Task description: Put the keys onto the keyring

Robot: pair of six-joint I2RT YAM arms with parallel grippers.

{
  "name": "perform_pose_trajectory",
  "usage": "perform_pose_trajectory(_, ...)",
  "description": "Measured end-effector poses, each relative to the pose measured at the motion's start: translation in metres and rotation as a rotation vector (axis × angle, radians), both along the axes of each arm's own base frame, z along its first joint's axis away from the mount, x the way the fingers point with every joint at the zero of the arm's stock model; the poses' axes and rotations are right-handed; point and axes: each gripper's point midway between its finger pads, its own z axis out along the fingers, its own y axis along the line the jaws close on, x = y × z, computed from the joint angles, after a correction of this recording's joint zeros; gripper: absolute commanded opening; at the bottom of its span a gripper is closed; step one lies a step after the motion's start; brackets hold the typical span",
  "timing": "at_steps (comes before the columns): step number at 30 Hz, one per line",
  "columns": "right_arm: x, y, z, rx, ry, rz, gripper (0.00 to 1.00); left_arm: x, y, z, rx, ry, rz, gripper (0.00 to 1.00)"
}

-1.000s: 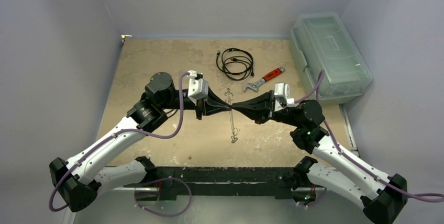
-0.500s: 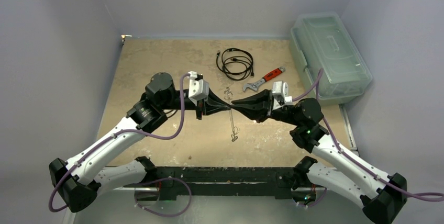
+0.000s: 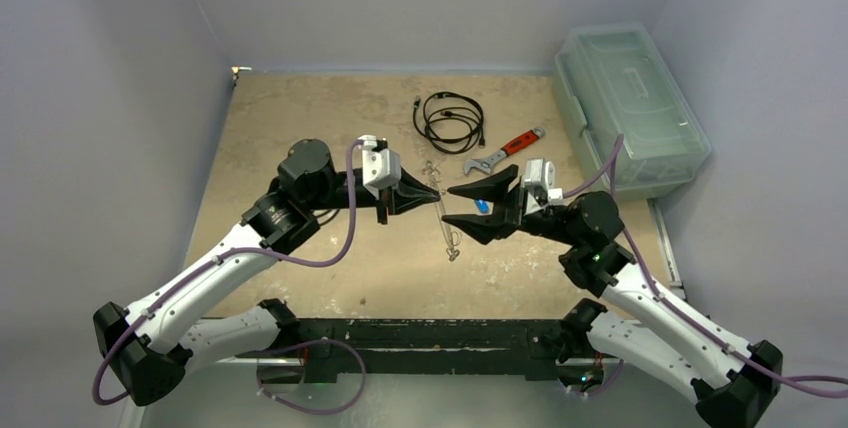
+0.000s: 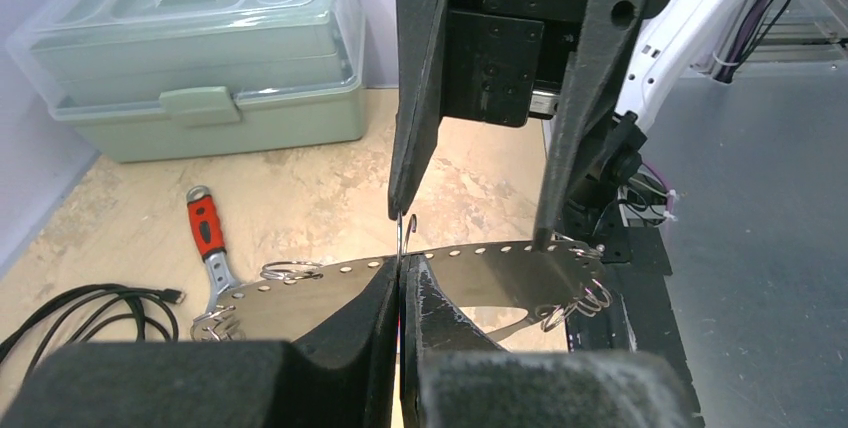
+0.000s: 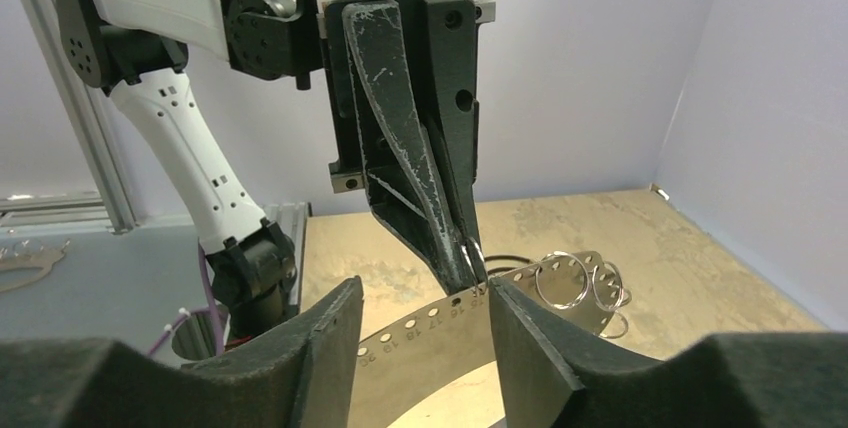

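The keyring [image 3: 447, 233] is found over the table's [image 3: 300, 108] middle, between the left gripper [image 3: 437, 195] at 9 o'clock and the right gripper [image 3: 448, 207] at 3. From it, the cable [image 3: 450, 120] is placed at 12, the wrench [image 3: 505, 151] at 1, the box [image 3: 630, 108] at 2.

The left side of the table [image 3: 270, 118], up to its far-left corner, lay bare, as did the strip along the near edge. Toward the far edge a coiled cable [image 3: 450, 118] and a wrench [image 3: 505, 151] lay near each other. A lidded box [image 3: 630, 108] filled the far-right corner. Mid-table, the keyring [image 3: 447, 233], pinched by the left gripper [image 3: 436, 193], stood on edge just before the parted fingers of the right gripper [image 3: 448, 206].
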Motion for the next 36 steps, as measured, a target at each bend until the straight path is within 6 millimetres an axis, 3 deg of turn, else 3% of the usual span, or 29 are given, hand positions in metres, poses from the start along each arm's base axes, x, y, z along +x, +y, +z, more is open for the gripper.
perform_pose_trajectory(8, 0.002, -0.011, 0.013, 0.042, -0.012, -0.066, 0.68, 0.008, 0.001, -0.004, 0.007, 0.002, 0.048, 0.0)
perform_pose_trajectory(12, 0.01, -0.027, 0.029, 0.105, -0.019, -0.167, 0.79, 0.014, 0.003, -0.012, 0.02, 0.013, 0.084, 0.0)
perform_pose_trajectory(15, 0.02, -0.043, 0.038, 0.159, -0.001, -0.271, 0.93, 0.019, 0.005, -0.018, 0.029, 0.021, 0.115, 0.0)
perform_pose_trajectory(19, 0.037, -0.06, 0.039, 0.204, 0.069, -0.401, 0.95, 0.024, 0.008, -0.02, 0.031, 0.021, 0.156, 0.0)
perform_pose_trajectory(29, 0.108, -0.089, -0.033, 0.025, 0.494, -0.831, 0.93, 0.036, 0.017, -0.034, 0.056, 0.054, 0.254, 0.0)
perform_pose_trajectory(36, 0.122, -0.099, -0.109, -0.22, 0.698, -1.009, 0.92, 0.032, 0.021, -0.052, 0.086, 0.108, 0.267, 0.0)
